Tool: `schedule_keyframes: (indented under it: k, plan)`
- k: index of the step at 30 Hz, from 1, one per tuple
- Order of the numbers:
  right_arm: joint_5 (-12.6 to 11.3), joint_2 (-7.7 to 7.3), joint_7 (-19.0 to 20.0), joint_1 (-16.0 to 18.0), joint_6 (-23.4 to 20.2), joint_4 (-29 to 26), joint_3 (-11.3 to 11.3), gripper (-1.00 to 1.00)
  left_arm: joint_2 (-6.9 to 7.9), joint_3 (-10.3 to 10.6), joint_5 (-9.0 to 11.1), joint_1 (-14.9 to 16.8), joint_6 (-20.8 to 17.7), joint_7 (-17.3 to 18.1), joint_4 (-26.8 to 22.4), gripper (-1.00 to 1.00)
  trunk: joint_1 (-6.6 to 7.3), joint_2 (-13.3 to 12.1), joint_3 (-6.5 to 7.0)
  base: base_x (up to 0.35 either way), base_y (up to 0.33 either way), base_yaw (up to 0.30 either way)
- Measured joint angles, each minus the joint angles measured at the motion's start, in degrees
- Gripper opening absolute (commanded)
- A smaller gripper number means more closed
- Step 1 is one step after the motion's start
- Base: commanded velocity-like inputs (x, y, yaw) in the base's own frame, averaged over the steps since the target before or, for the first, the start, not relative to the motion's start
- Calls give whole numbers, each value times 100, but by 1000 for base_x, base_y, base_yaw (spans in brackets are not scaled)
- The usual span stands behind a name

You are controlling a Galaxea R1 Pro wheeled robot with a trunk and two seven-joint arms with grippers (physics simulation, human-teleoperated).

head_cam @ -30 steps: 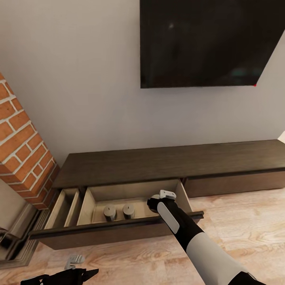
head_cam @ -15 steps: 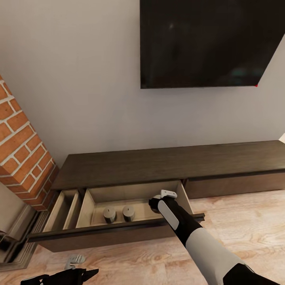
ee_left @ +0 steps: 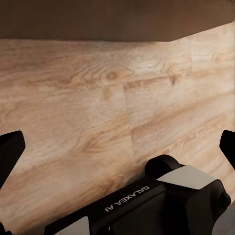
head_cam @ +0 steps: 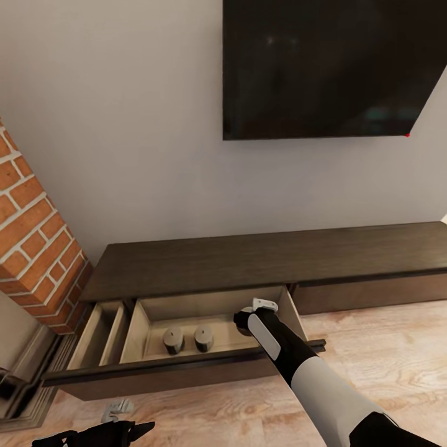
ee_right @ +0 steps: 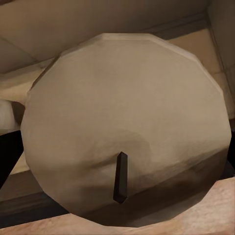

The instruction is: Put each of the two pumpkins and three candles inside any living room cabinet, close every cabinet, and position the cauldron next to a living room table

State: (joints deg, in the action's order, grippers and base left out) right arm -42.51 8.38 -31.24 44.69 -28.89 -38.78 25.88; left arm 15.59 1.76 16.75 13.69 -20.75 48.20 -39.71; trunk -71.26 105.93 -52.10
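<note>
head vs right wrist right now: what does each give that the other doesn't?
Head: the whole cabinet with its drawer pulled out, two candles standing side by side on the pale drawer floor, the dark screen on the wall and the brick column. Right wrist: a third candle close up, its flat top and dark wick. Shared: the drawer's pale interior, with the right gripper inside it.
</note>
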Motion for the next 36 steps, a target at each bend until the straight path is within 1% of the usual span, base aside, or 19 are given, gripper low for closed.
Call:
schedule_keyframes:
  k: [11, 13, 15, 18, 36]
  plan:
    - [3, 8, -26, 30, -107, 25, 0, -100, 1, -1, 7, 0, 0, 0, 0, 100, -1, 0, 0, 39, 30, 0]
    - [12, 6, -36, 132, -119, 198, -3, -100, 1, -1, 7, 0, 0, 0, 0, 100, -1, 0, 0, 1, 0, 0]
    - [18, 13, -22, 282, -107, 536, -7, -100, 1, 0, 7, 0, 0, 0, 0, 100, -1, 0, 0, 0, 0, 0]
    - [13, 17, -10, 359, -91, 706, -9, -100, 1, -1, 7, 0, 0, 0, 0, 100, -1, 0, 0, 0, 0, 0]
    - [19, 18, -5, 387, -94, 809, -11, -100, -1, 2, 2, 0, 0, 0, 0, 100, 0, 0, 0, 52, 40, 0]
